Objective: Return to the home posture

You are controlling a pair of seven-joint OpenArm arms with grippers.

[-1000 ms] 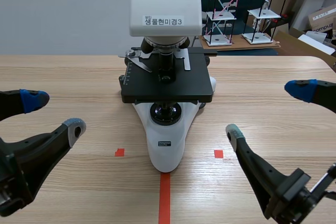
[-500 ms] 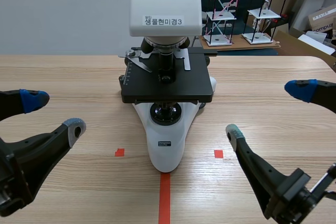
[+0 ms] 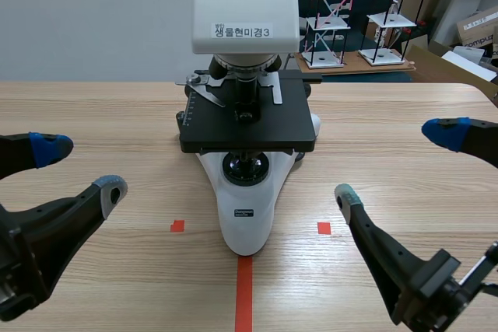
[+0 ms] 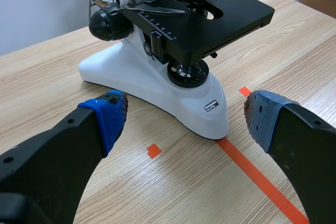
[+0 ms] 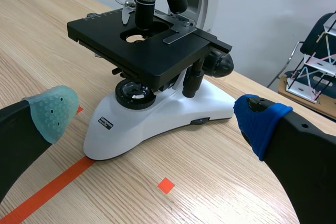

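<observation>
Left tool and right tool, both spread and empty, flank the microscope: likely heavy, stiff, fragile; hold its base, if ever.

We see a lab or classroom: a labelled white microscope on a wooden table, stick-built tower models behind.
</observation>
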